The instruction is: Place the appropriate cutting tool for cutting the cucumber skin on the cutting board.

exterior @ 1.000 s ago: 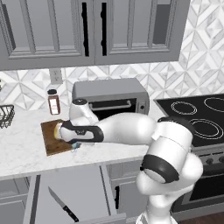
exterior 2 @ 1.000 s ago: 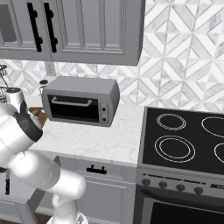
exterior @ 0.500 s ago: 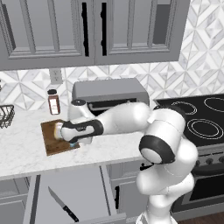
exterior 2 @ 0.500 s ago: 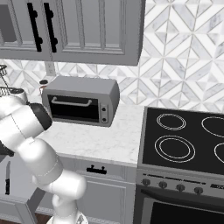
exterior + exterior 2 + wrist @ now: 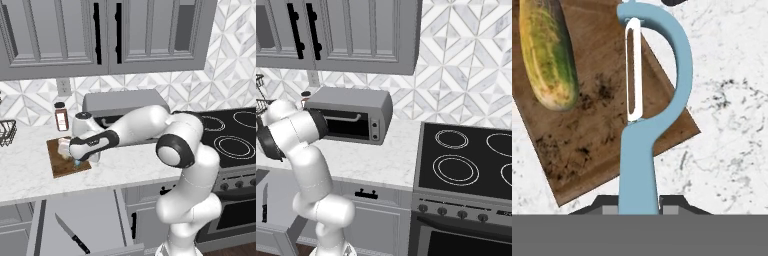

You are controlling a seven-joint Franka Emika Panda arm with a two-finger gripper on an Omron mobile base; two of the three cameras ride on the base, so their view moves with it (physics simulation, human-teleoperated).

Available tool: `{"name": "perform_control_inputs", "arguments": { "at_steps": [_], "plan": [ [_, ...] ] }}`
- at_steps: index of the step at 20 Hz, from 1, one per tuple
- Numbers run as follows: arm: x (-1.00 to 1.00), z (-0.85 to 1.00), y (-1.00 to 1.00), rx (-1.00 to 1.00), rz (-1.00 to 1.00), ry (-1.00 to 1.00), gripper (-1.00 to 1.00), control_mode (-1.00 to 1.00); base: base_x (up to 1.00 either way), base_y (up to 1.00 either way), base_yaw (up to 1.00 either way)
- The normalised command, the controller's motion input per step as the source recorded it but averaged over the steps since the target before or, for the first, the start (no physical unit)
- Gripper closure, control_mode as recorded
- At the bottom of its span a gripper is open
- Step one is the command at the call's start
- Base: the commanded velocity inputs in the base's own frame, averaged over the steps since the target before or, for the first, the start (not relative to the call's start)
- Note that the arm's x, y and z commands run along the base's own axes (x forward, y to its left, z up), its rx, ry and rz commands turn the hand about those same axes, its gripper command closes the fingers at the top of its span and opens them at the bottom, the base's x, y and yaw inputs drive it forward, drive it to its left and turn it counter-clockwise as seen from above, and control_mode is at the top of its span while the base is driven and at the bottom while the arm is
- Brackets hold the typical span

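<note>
Claw (image 5: 639, 206) pinching the light-blue peeler (image 5: 643, 125) by its handle, over the cutting board (image 5: 597, 125) — cucumber (image 5: 548, 55) lying beside

The white arm reached far out to its left, forearm nearly level and low. Its hand (image 5: 76, 159) pointed downward, fingers (image 5: 671, 204) drawn in tight on the handle of the light-blue peeler (image 5: 643, 115), which stuck out straight ahead of them.

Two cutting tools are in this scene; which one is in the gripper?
The light-blue peeler, its handle clamped in the gripper over the cutting board beside the cucumber. The black-handled knife lies in the open drawer below the counter.
</note>
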Motion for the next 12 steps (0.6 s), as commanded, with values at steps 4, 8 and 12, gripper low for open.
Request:
{"name": "perform_control_inputs", "arguments": {
  "at_steps": [4,8,12],
  "plan": [
    [0.0,-0.2,0.07,0.0,0.0,0.02,1.0,-1.0,0.0,0.0,0.0],
    [0.0,-0.14,0.0,0.0,0.0,0.0,1.0,-1.0,0.0,0.0,0.0],
    [0.11,-0.06,0.0,0.0,0.0,0.0,1.0,-1.0,0.0,0.0,0.0]
  ]
}}
